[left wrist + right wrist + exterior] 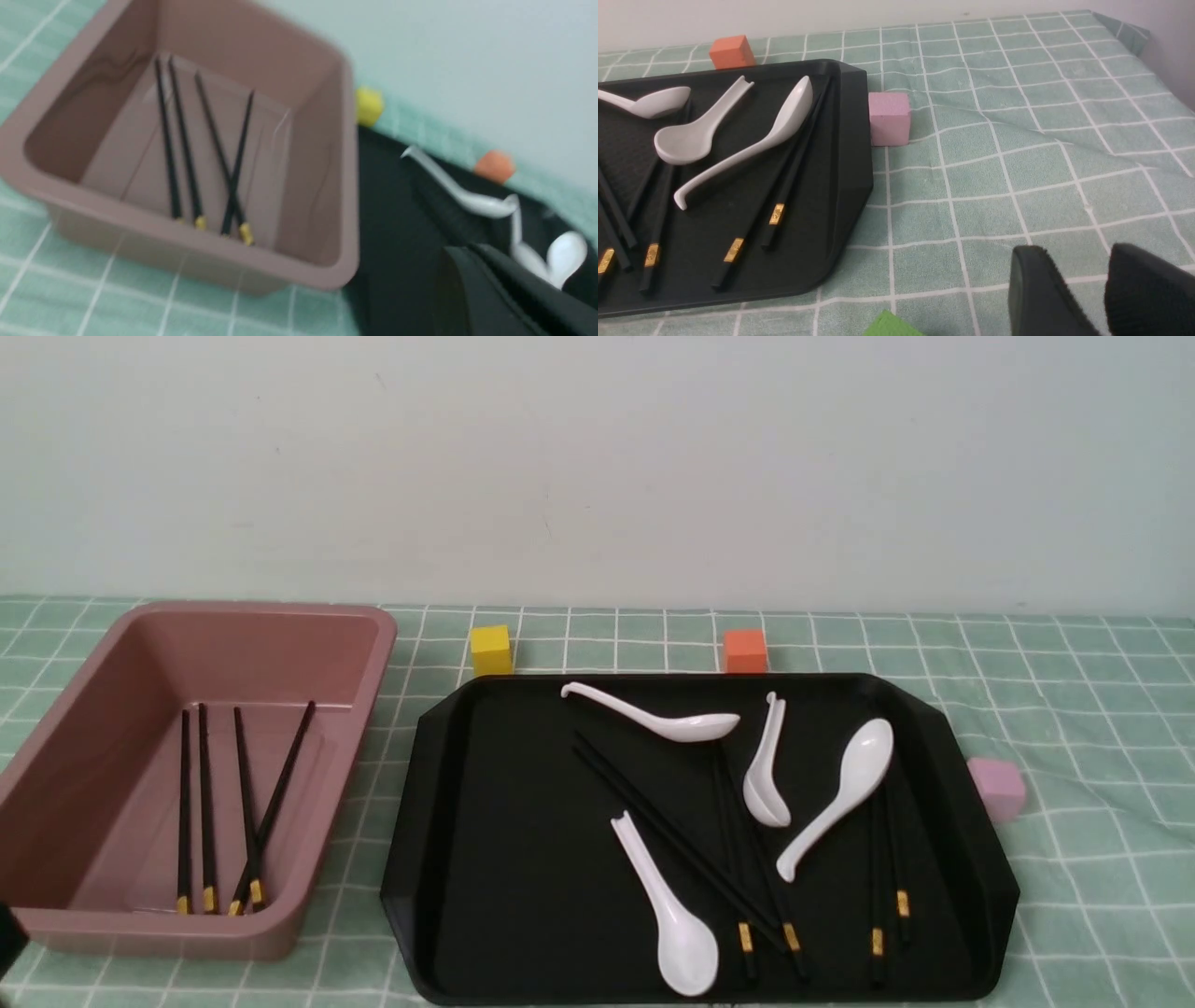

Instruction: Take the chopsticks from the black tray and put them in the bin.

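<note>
Now | long thin black chopsticks lie in glossy black rectangular tray, lengthwise near-to-far, by near edge of bench | right fingers apart, nearer | left fingers: shut, empty | pink plastic bin at near-left corner

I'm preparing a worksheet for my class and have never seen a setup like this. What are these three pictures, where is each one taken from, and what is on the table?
This is a robot with two arms at a table. The wide picture looks forward from between its arms. The other two come from cameras on its left and right wrists.

On the green checked cloth sits a pinkish bin holding four black chopsticks. Beside it, a black tray holds four more among four white spoons. Yellow, orange and pink blocks stand around the tray.

The dark shapes low in the wrist pictures are the grippers. The right gripper is open and holds nothing. The left gripper is shut and holds nothing.
</note>
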